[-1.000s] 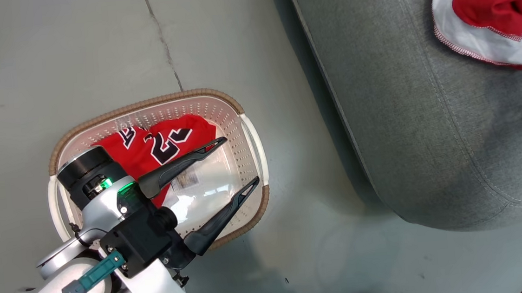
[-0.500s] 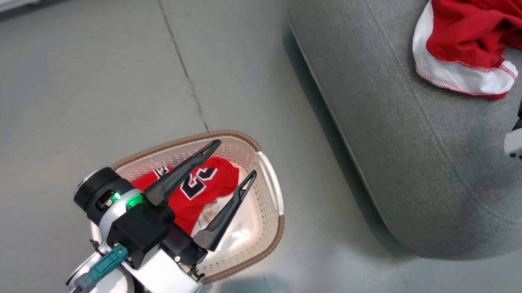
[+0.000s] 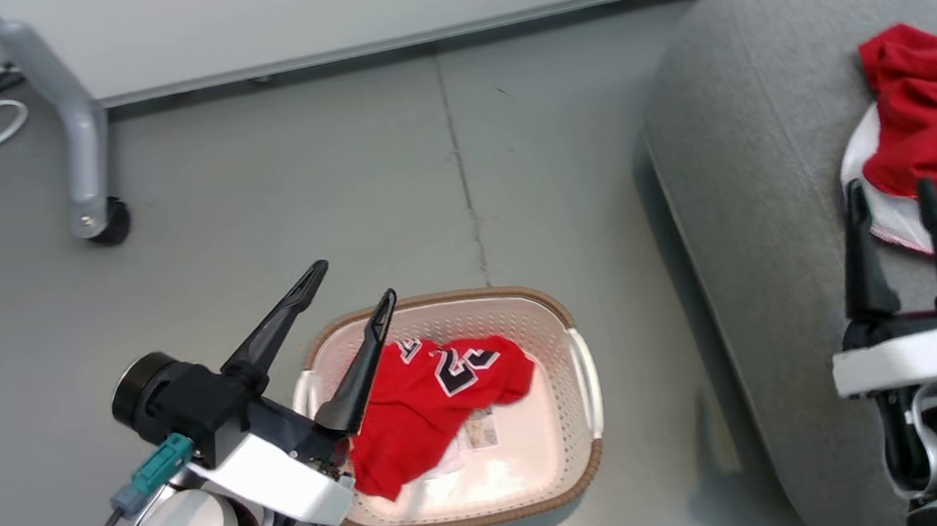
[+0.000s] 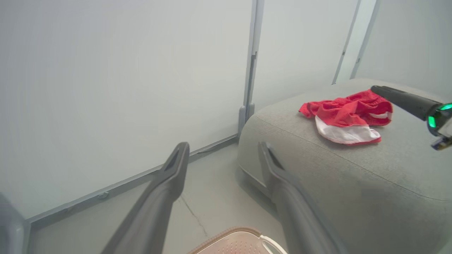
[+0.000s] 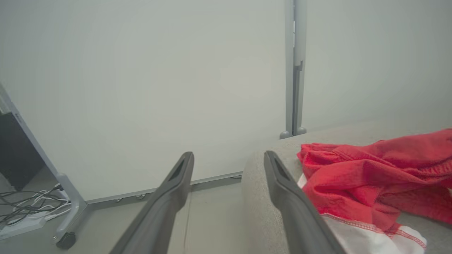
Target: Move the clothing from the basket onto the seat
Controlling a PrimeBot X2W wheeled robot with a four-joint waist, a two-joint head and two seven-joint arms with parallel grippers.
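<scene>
Two red garments: one jersey [image 3: 437,399] and one banded garment [image 3: 925,110]. One basket [image 3: 479,293], with one label [image 3: 479,429] inside. One seat [image 3: 747,191]. Two grippers, the left gripper [image 3: 353,280] and the right gripper [image 3: 887,186], each with two dark fingers [image 3: 273,335], four fingers in all. One grey frame leg [image 3: 79,151] on one caster [image 3: 108,231]. One floor seam [image 3: 467,196]. Several cables [image 5: 28,204], too tangled to count.

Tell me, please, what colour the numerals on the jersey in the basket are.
The numerals are black with white outlines; the head view shows them best.

Inside the basket [image 3: 481,316], the jersey [image 3: 421,400] hides part of the illegible label [image 3: 478,429].
</scene>
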